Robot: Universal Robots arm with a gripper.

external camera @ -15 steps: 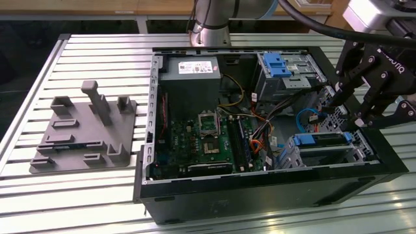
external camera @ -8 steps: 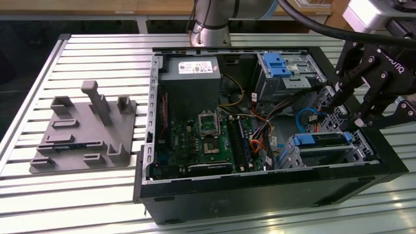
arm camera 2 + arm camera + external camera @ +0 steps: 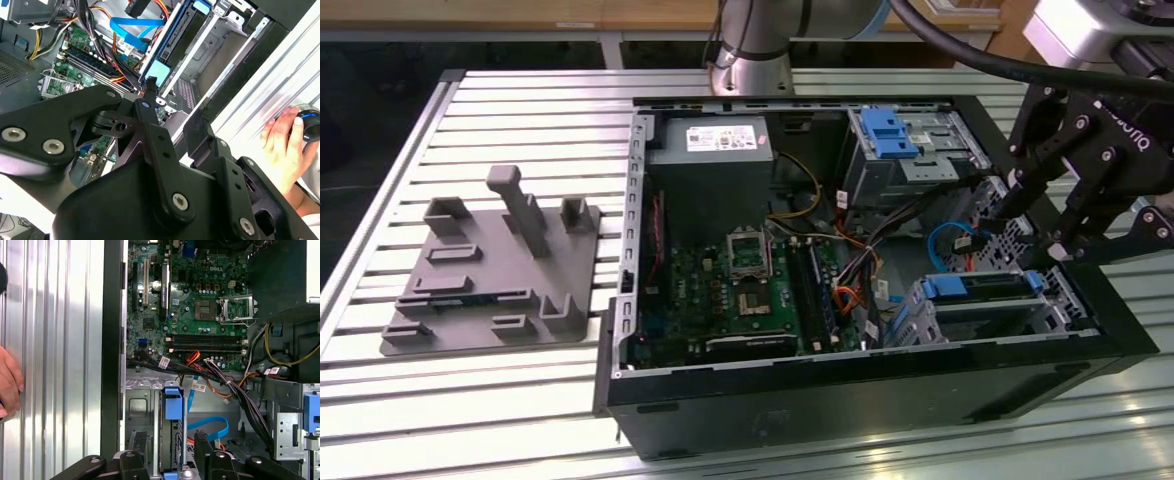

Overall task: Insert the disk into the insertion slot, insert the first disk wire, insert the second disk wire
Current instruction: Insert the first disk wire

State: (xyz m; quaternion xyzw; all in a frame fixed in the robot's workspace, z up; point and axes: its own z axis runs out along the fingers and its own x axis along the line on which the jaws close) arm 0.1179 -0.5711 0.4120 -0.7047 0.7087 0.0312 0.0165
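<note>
Disk (image 3: 983,286) lower right looks rigid, fairly heavy, fragile, best held by blue frame edges; tool (image 3: 1027,235) spread, empty.

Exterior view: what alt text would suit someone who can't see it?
A robot's black gripper hovers above the blue-framed disk, which lies in the insertion slot at the exterior view's right of an open computer case. The case sits on a slatted metal table beside a grey fixture.
</note>
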